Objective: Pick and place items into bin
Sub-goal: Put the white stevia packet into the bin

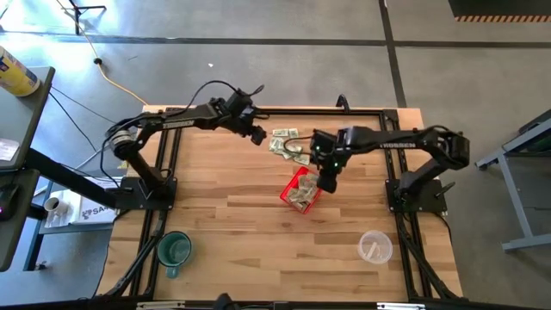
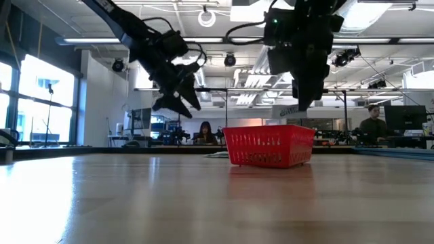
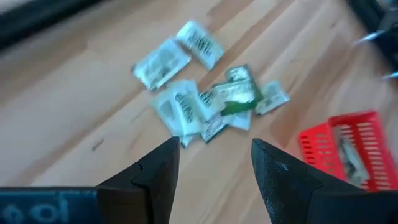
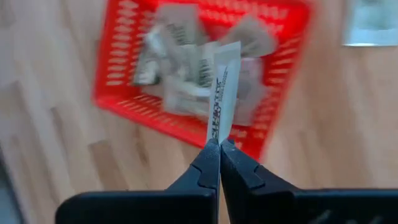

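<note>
Right gripper [image 4: 219,144] pinches one slip [image 4: 224,93] above the red basket [image 4: 118,74]; basket contents blurry, maybe several slips. Left gripper [image 3: 214,163] gapes wide over the pile [image 3: 205,102], upper centre of the frame.

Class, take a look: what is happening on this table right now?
The right gripper is shut on one paper slip and holds it above the red basket, which already has several slips inside. The left gripper, open and empty, hangs over the loose pile of slips lying on the wooden table beside the basket.
</note>
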Tool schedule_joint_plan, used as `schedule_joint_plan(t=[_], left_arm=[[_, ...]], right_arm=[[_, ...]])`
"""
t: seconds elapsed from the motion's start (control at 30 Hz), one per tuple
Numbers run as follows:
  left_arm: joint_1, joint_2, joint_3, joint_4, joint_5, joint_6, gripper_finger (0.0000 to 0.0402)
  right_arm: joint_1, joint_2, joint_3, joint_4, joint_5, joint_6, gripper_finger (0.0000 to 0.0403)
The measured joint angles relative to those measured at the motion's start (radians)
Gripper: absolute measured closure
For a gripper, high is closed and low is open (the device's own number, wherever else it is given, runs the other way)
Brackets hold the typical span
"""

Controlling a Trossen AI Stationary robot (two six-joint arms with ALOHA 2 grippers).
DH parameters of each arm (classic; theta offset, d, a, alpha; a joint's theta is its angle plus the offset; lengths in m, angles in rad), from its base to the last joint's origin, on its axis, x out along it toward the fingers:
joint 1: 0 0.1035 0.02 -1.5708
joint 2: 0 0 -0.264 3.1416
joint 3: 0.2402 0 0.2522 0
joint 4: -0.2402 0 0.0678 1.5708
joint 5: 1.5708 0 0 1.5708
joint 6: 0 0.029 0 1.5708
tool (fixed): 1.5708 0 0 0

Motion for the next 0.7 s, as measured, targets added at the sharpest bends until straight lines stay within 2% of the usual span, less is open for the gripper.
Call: schedule_joint_plan(t=[0.1,0.2,0.33,0.47,0.6,0.7], left_arm=[[-0.007,0.056,-0.002,-0.003,0.0,-0.047,0.0169],[-0.022,0.099,0.0,0.068,-0.005,-0.089,0.0169],[-0.034,0.132,0.023,0.128,-0.01,-0.107,0.0169],[-0.033,0.181,0.103,0.061,-0.062,-0.096,0.0153],[-0.031,0.252,0.24,-0.008,-0.102,0.102,0.0134],[-0.029,0.36,0.414,-0.195,-0.092,0.281,0.0129]], right_arm=[[0.014,0.001,-0.032,0.036,-0.029,0.02,0.0394],[0.018,0.002,-0.042,0.061,-0.022,0.038,0.0363],[0.018,0.0,-0.04,0.093,0.105,0.056,0.028],[0.016,-0.019,-0.04,0.073,0.254,0.066,0.0185],[0.016,-0.058,-0.04,0.052,0.306,0.07,0.0116],[0.006,-0.093,-0.04,0.025,0.314,0.084,0.009]])
